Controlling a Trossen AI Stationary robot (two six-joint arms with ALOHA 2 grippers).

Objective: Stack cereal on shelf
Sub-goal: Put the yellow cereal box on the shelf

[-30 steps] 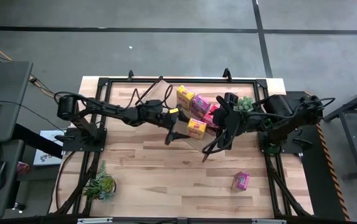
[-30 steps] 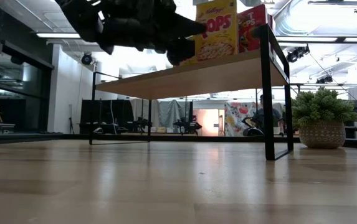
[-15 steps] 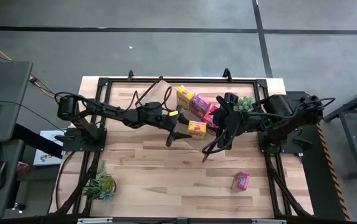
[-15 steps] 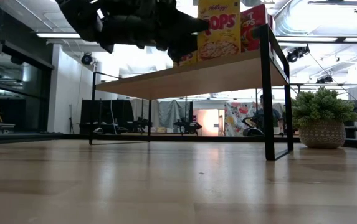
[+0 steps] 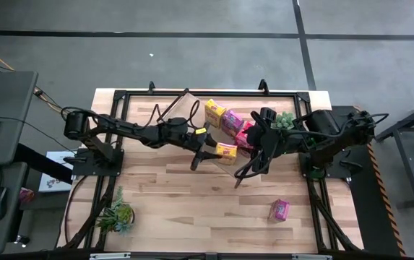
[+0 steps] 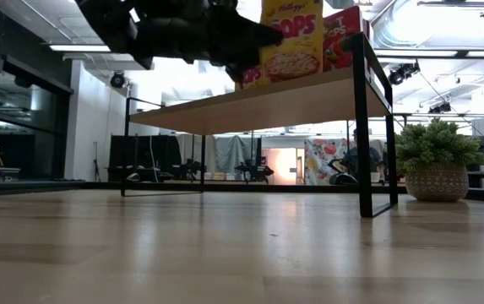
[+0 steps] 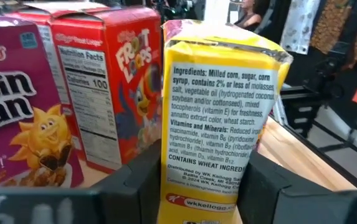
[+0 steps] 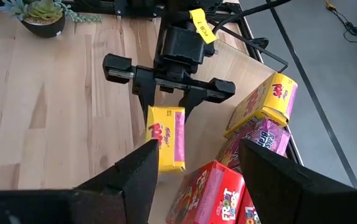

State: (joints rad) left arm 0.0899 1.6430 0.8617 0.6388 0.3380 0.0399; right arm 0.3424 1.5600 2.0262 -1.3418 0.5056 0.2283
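A yellow cereal box [image 7: 218, 106] stands upright on the light-wood shelf [image 6: 292, 100], its narrow printed side facing my left wrist camera. My left gripper [image 5: 211, 151] reaches in level from the table's left and is shut on it. Behind it on the shelf stand a red box [image 7: 103, 93] and a pink-magenta box [image 7: 22, 124]; a second yellow box [image 5: 214, 112] stands farther back. My right gripper [image 8: 197, 180] hovers open above the shelf's right part, holding nothing. My left gripper pinches the yellow box between its two fingers, one on each broad face [image 7: 172, 180], low on the box at the narrow side nearest the arm. The fingers come level from the table's left. The box stays upright on the shelf board.
One pink-magenta box [image 5: 279, 209] lies alone on the tabletop at the near right. Small green potted plants sit at the near left [image 5: 116, 215] and by the shelf's right end [image 6: 432, 165]. The shelf's black leg frame [image 6: 361, 127] stands close to the boxes.
My left gripper has closed its fingers onto the yellow box while staying in place. The box has shifted a little on the shelf, toward the table's near edge. My right arm has kept still.
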